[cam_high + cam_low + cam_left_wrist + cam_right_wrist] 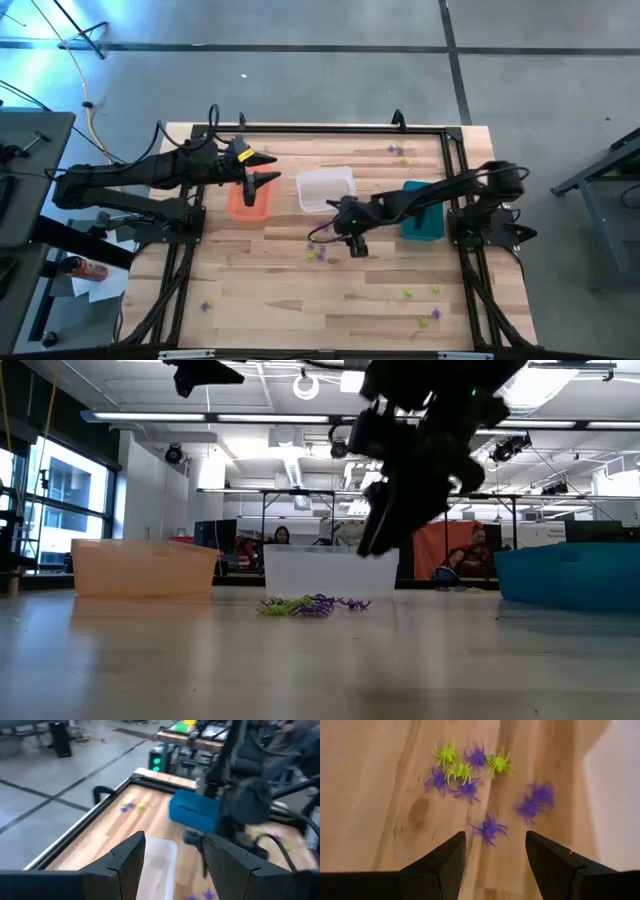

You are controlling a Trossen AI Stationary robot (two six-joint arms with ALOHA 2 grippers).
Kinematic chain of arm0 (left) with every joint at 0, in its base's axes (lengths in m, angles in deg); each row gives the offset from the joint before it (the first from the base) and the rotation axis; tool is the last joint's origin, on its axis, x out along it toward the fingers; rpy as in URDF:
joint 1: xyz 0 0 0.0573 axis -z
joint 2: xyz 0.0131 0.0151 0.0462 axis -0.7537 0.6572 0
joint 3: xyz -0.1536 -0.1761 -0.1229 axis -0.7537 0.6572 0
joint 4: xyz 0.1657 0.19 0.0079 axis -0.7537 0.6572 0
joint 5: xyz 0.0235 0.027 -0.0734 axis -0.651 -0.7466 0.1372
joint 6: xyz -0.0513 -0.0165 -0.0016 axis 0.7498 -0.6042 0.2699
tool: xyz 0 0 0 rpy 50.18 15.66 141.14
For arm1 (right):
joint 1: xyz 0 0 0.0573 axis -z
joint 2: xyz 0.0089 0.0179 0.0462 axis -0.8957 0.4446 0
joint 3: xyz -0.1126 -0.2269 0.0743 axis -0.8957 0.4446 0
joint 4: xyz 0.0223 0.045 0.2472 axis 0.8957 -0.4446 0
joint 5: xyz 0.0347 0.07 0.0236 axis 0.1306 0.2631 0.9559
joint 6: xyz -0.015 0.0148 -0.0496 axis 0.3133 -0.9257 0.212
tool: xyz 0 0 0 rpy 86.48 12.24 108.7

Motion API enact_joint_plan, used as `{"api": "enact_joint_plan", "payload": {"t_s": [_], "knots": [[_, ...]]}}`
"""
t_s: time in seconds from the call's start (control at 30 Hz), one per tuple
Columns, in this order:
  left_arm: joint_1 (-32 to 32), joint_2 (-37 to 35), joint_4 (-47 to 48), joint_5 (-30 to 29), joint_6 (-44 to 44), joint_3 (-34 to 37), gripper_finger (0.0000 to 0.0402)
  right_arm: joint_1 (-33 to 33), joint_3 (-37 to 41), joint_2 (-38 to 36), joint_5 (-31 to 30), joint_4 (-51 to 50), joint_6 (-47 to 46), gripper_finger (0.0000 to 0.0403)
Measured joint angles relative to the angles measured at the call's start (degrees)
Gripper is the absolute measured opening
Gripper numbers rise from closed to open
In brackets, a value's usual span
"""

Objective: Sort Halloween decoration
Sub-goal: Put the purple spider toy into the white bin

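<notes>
Tiny purple and yellow-green plastic spiders lie in a loose cluster (465,775) on the wooden table, seen also in the high view (320,250) and the low view (313,604). One purple spider (489,828) lies just ahead of my right gripper (495,851), which is open and hovers above the table beside the cluster (355,245). More spiders lie near the far edge (398,152) and near edge (425,305). My left gripper (262,182) is open, raised over the orange bin (248,200), and holds nothing.
Three bins stand in a row across the table: orange (145,568), clear (326,188) and teal (422,212). A black frame (300,128) runs round the table top. Bare wood lies toward the near edge, with a lone purple spider (206,305) at the left.
</notes>
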Motion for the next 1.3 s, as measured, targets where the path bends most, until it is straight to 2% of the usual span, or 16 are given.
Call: {"api": "enact_joint_plan", "payload": {"t_s": [0.2, 0.4, 0.53, 0.7, 0.77, 0.87, 1.0, 1.13, 1.3], "knots": [[0.0, 0.0, -0.1, -1.6, 0.8, 0.0, 0.0188, 0.0, 0.0, 7.0, 1.2, 7.1, 0.0, 0.0201], [0.0, 0.0, -0.1, -1.6, 1.7, 0.0, 0.0188, 0.0, -0.1, 9.0, 0.1, 7.7, -0.1, 0.0185], [0.0, 0.0, 0.0, -1.6, 1.7, 0.0, 0.0188, -0.1, -0.2, 9.0, 0.1, 6.5, -0.2, 0.0133], [0.0, 0.0, 0.0, -1.6, 1.6, 0.0, 0.0188, 0.0, -0.2, 8.5, 0.6, 4.8, -1.8, 0.0024], [0.0, 0.0, 0.0, -1.6, 1.6, 0.0, 0.0188, 0.1, -0.1, 7.5, 1.5, 3.9, -2.3, 0.0013], [0.0, 0.0, 0.0, -1.9, 1.2, 0.0, 0.0188, 0.5, 0.2, 3.7, 1.5, 1.0, -2.4, 0.0021], [0.0, 0.0, 0.0, -2.0, 0.1, 0.0, 0.0188, 1.2, 0.0, -5.2, 0.3, -6.2, -1.8, 0.0005], [0.0, 0.0, -1.1, -1.6, 0.1, 0.0, 0.0188, 1.6, 0.1, -15.7, -5.0, -12.2, -3.2, 0.0004], [0.0, 0.0, -4.1, -0.4, 0.0, 0.0, 0.0188, 2.3, 0.0, -25.9, -10.4, -12.9, -6.8, 0.0003]]}}
